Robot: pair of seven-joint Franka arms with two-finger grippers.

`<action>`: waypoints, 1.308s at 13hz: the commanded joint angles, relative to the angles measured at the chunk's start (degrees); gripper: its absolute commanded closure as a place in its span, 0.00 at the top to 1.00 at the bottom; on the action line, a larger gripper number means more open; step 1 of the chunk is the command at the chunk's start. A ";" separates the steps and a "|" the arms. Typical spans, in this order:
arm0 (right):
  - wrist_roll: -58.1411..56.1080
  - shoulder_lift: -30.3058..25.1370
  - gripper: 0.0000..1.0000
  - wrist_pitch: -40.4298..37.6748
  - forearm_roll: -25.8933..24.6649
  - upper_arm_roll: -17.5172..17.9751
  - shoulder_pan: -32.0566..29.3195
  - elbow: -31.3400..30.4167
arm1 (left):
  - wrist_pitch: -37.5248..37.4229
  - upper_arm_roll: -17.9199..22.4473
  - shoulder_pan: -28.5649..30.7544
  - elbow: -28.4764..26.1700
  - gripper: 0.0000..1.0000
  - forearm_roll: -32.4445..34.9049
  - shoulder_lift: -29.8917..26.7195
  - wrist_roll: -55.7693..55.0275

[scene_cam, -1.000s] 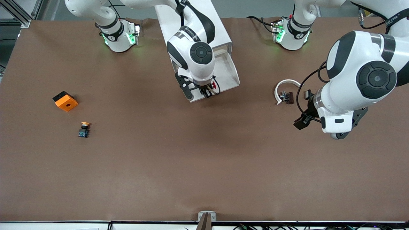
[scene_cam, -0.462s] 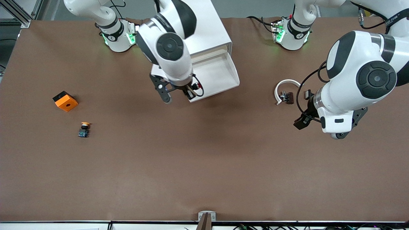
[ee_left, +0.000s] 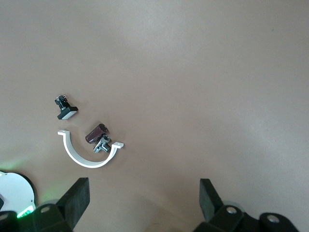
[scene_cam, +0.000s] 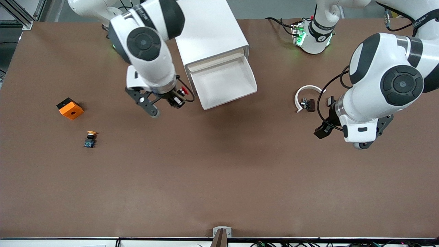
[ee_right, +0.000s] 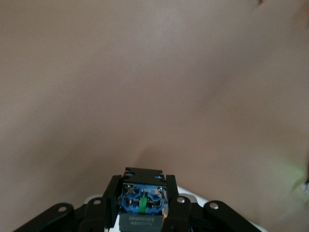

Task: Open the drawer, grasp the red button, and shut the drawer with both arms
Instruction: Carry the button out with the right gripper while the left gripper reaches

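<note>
Button [scene_cam: 184, 90]: red-capped, clamped in the right gripper [scene_cam: 175, 98]; carried out of the drawer, now over bare table beside the cabinet [scene_cam: 209, 31].
Drawer [scene_cam: 224, 82]: pulled out, empty.
Left gripper [ee_left: 142, 200]: jaws spread, holding nothing, waiting over the table near a white clip [scene_cam: 303, 95].
Implication: grab done; closing remains.

Two robot arms. One white cabinet [scene_cam: 209, 31] with one drawer [scene_cam: 224, 82] pulled out. Two push buttons: one red-capped [scene_cam: 181, 92], one yellow-capped [scene_cam: 90, 138]. One orange cube [scene_cam: 70, 108]. One white curved clip [scene_cam: 305, 94]. Two small dark parts beside it.
</note>
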 commanded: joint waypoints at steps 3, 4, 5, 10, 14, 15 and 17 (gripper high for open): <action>-22.92 -0.95 0.21 0.74 -0.77 0.90 -10.76 -1.29 | 6.65 -3.46 -0.92 -5.81 1.00 0.39 0.37 0.79; -26.35 -0.87 0.21 1.97 -0.86 0.81 -12.69 -1.46 | 8.15 -4.43 -0.92 -7.04 1.00 0.39 0.89 0.79; -31.00 -0.60 0.22 3.20 -0.95 0.81 -14.71 -1.55 | 9.38 -5.22 -0.92 -7.93 1.00 0.30 1.25 0.71; -53.59 5.36 0.26 9.35 -1.65 0.81 -23.86 -1.64 | 13.78 -11.37 -1.45 -9.08 1.00 0.48 7.04 1.06; -60.74 12.04 0.31 15.85 -4.90 0.81 -26.50 -1.73 | 18.87 -15.85 -3.29 -10.83 1.00 0.30 10.47 0.97; -62.49 13.53 0.31 17.60 -4.99 0.81 -27.47 -1.64 | 20.54 -16.47 -3.38 -12.23 1.00 0.39 10.56 0.97; -68.63 16.52 0.31 21.30 -4.82 0.90 -29.75 -1.73 | 23.79 -18.67 -3.73 -15.65 1.00 0.47 10.57 1.06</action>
